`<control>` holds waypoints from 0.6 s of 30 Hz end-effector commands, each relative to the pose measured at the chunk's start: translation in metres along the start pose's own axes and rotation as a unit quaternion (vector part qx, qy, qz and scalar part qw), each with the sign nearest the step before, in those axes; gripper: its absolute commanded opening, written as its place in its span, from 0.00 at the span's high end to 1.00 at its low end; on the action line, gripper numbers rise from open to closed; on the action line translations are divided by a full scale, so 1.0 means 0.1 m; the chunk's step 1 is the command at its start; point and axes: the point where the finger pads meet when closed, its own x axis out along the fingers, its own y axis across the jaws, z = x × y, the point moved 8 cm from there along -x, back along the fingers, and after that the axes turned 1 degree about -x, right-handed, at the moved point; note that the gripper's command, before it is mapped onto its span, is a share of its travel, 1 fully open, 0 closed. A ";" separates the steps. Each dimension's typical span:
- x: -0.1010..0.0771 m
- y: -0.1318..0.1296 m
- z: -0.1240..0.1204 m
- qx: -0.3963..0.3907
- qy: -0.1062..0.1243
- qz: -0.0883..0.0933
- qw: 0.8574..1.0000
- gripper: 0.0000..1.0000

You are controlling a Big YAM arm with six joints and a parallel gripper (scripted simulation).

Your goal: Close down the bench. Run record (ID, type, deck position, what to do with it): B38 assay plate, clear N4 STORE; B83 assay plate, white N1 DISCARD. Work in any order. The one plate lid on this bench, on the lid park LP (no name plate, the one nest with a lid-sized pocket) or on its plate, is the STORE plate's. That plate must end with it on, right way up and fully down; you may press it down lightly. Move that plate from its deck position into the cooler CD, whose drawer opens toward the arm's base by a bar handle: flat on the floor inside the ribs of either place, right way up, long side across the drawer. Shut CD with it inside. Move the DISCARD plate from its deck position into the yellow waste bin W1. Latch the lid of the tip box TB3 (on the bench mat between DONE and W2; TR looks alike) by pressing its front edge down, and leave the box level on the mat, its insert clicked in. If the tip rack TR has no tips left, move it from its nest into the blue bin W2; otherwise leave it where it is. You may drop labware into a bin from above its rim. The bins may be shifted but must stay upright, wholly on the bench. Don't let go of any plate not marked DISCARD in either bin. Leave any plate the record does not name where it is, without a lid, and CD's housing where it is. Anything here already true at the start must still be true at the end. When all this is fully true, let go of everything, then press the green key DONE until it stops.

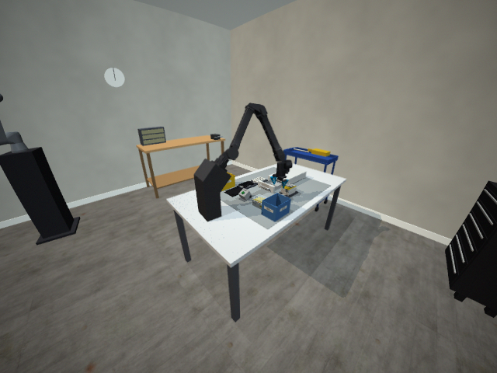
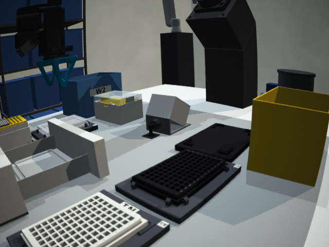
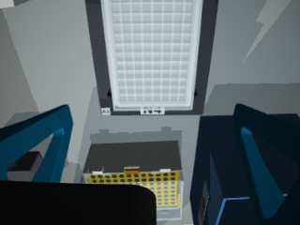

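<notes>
My gripper [image 1: 279, 183] [image 2: 56, 75] [image 3: 152, 112] is open and empty. It hangs well above a clear assay plate [image 3: 153, 44] [image 2: 73, 121] that sits in a dark nest behind the cooler's drawer front. The tip box TB3 [image 2: 118, 106] [image 3: 134, 184], with a yellow insert and a clear lid, stands on the mat beside the blue bin W2 [image 2: 87, 90] [image 3: 219, 194] [image 1: 276, 207]. The cooler CD's drawer [image 2: 76, 146] is pulled open, and a clear flat rectangular thing [image 2: 39, 162] lies on its floor. The white plate [image 2: 85, 223] sits in nest N1. The yellow bin W1 [image 2: 289, 135] stands at the right.
A black plate [image 2: 180, 175] sits in a nest beside an empty black nest [image 2: 215, 140]. The DONE key's grey housing [image 2: 167, 111] stands right of TB3. The tip rack TR [image 2: 13, 121] is at the far left. The arm's black base [image 2: 231, 53] rises at the back.
</notes>
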 end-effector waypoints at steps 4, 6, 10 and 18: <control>-0.15 -0.02 0.02 -0.005 -0.008 -0.003 1.000 0.00; -0.21 -0.06 0.06 -0.004 -0.012 -0.007 1.000 0.00; -0.25 -0.04 0.05 -0.005 -0.010 -0.005 1.000 0.00; -0.17 -0.04 -0.02 -0.001 0.003 0.000 1.000 0.00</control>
